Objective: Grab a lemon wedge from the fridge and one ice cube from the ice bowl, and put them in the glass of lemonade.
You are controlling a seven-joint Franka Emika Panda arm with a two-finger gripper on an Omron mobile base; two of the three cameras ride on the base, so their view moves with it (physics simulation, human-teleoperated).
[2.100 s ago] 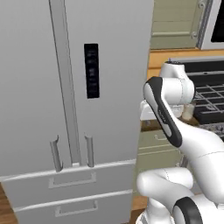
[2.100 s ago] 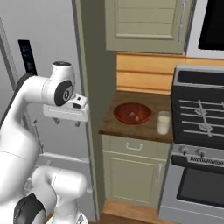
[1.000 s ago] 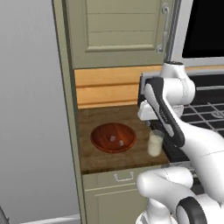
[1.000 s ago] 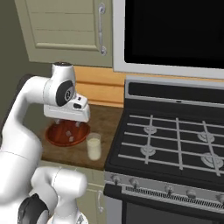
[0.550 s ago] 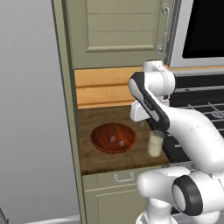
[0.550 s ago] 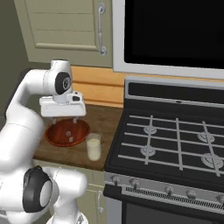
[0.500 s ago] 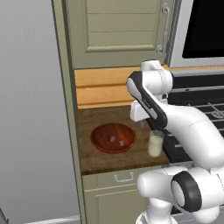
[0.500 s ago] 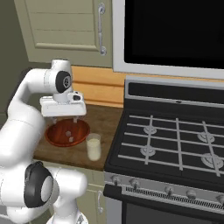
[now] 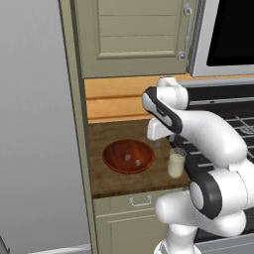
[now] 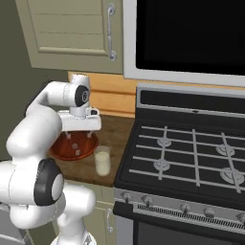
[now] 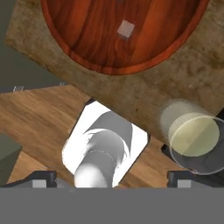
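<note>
The fingers [image 11: 41, 177] stand spread wide and released, holding nothing, with the gripper [image 10: 79, 127] hanging above the near edge of the wooden bench [image 9: 119, 181]. Below it in the hand view, the glass of lemonade [image 11: 194, 138] stands upright beside one fingertip, and the ice bowl [image 11: 127, 35] lies just beyond, an ice cube [image 11: 126, 29] resting inside. In the left base view the ice bowl [image 9: 128, 156] sits just beside the glass of lemonade [image 9: 176, 162], apart from it. A gas stove [image 10: 191, 158] adjoins the bench.
</note>
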